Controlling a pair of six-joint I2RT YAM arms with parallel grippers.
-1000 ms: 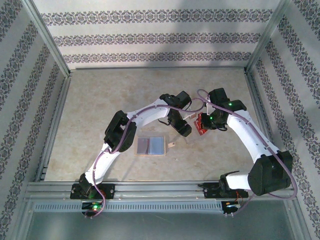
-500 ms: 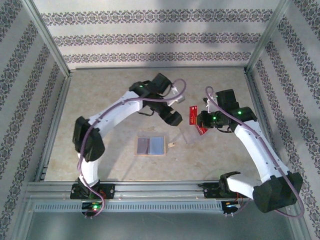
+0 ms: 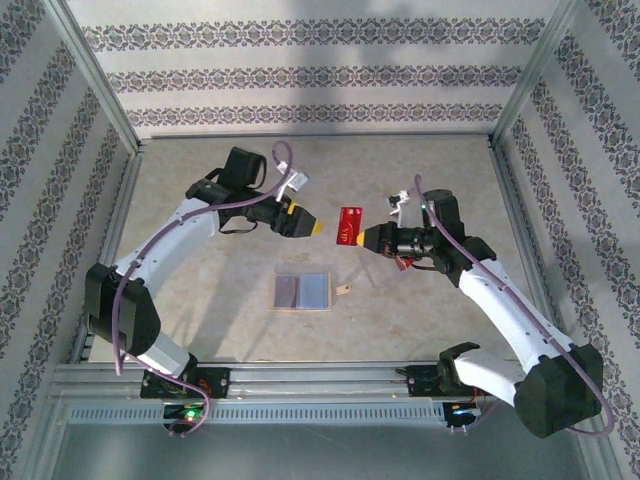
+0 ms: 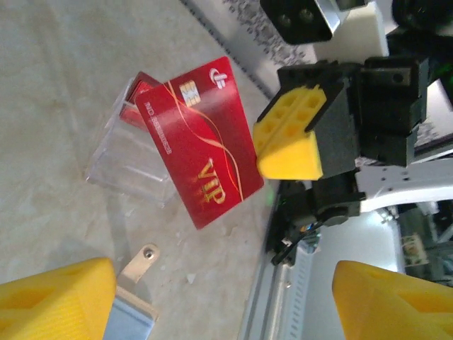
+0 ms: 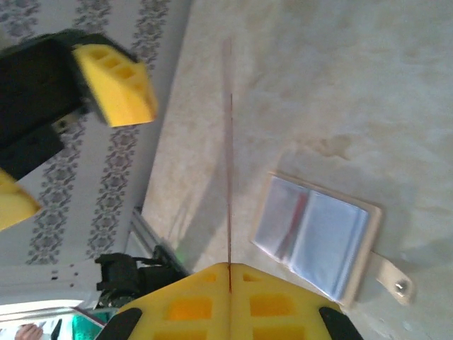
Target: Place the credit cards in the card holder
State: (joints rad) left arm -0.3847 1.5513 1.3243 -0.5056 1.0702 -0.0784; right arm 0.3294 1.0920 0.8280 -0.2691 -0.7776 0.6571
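The red credit card point(image 3: 351, 224) hangs in the air over the middle of the table point(image 3: 200, 180), pinched by one end in the right gripper point(image 3: 370, 237). The left gripper point(image 3: 316, 228) faces it, fingers spread, not touching. The card holder point(image 3: 302, 291) lies open towards the front edge. It looks like a handover, so the left gripper would need to close squarely on the card's free end.

Left claw point(image 3: 316, 226) spread wide, right claw point(image 3: 366, 237) pinched tight — tips facing
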